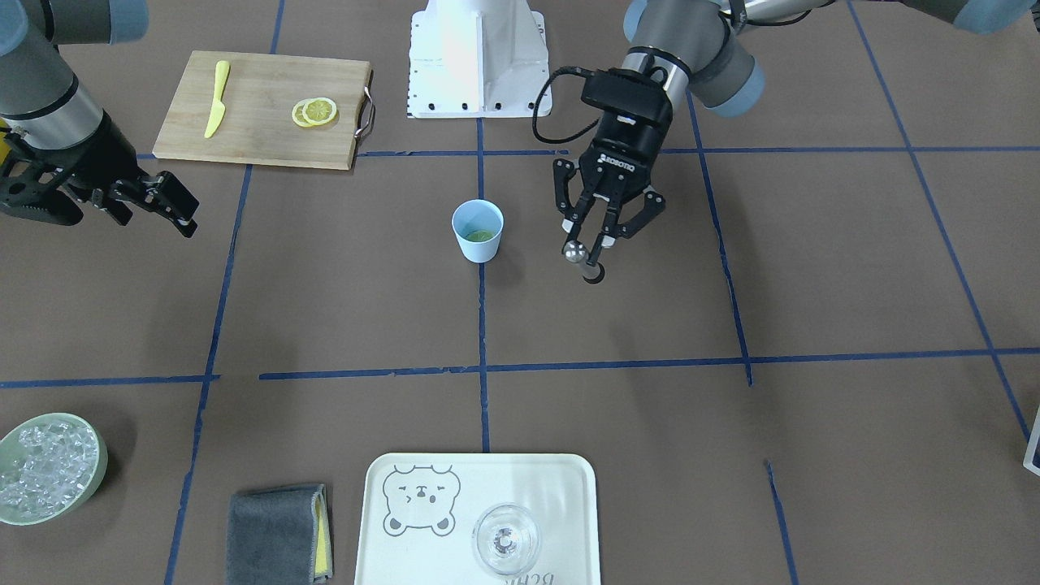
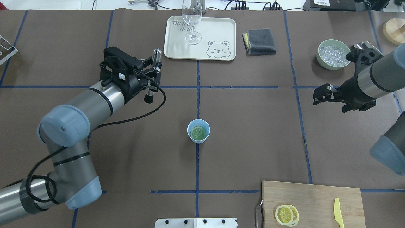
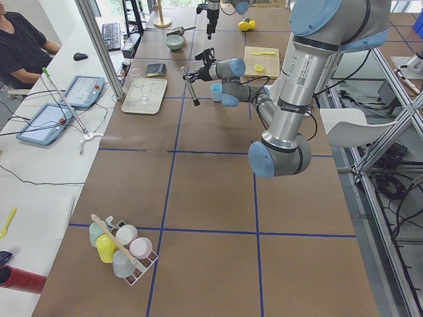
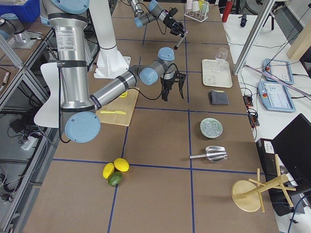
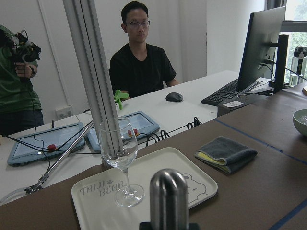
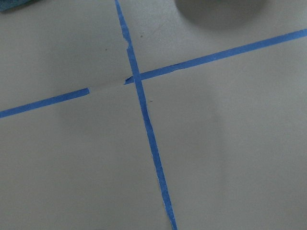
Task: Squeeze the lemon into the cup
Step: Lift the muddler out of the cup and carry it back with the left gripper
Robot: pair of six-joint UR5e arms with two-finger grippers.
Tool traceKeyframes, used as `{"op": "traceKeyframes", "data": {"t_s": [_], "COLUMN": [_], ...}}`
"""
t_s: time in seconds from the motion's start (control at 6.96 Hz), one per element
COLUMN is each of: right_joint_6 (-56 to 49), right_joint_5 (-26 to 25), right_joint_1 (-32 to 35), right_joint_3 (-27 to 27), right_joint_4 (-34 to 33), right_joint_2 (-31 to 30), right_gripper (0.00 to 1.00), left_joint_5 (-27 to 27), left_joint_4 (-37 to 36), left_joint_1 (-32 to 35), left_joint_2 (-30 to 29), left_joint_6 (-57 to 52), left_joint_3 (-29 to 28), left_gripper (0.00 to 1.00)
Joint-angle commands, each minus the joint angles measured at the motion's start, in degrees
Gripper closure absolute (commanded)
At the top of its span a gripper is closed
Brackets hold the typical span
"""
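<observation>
Left fingers (image 1: 573, 207) pinch metal rod (image 1: 577, 253) near cup (image 1: 479, 249); my right fingers (image 1: 177, 201) spread wide, empty.

The cup (image 2: 198, 131) stands upright near the middle of the worktop (image 2: 253, 142), a small light blue tapered thing with no handle, set right on a strip of blue tape. Down inside it the lemon (image 2: 198, 133) lies flat on the bottom, a thin round slice looking greenish-yellow.
</observation>
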State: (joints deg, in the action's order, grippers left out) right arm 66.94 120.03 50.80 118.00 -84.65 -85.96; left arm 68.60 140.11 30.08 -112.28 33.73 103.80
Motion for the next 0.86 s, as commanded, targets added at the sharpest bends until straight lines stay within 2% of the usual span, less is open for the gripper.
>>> {"op": "traceKeyframes", "data": {"t_s": [0.0, 0.14, 0.29, 0.43, 0.57, 0.72], "right_joint_6": [0.0, 0.0, 0.1, 0.0, -0.1, -0.1], "right_joint_5": [0.0, 0.0, 0.0, 0.0, 0.0, 0.0], "right_joint_1": [0.0, 0.0, 0.0, 0.0, 0.0, 0.1], "right_joint_3": [0.0, 0.0, 0.2, 0.0, 0.0, 0.0], "right_joint_4": [0.0, -0.1, -0.1, 0.0, 0.0, -0.1], "right_joint_2": [0.0, 0.0, -0.2, -0.3, -0.4, -0.4], "right_gripper": [0.00, 0.00, 0.00, 0.00, 0.00, 0.00], "left_joint_5": [16.4, 25.4, 31.1, 33.8, 34.9, 45.7], "left_joint_4": [-0.4, -2.5, -10.3, -20.0, -22.9, -25.4], "left_joint_1": [7.9, 12.9, 17.0, 18.9, 21.1, 27.0], "left_joint_2": [5.6, 9.2, 9.9, 10.0, 14.3, 14.8], "left_joint_6": [5.7, 6.3, 10.3, 11.7, 11.7, 11.7], "left_joint_3": [0.0, 0.1, 0.2, 0.1, 0.7, -1.7], "left_gripper": [1.00, 1.00, 1.00, 1.00, 1.00, 1.00]}}
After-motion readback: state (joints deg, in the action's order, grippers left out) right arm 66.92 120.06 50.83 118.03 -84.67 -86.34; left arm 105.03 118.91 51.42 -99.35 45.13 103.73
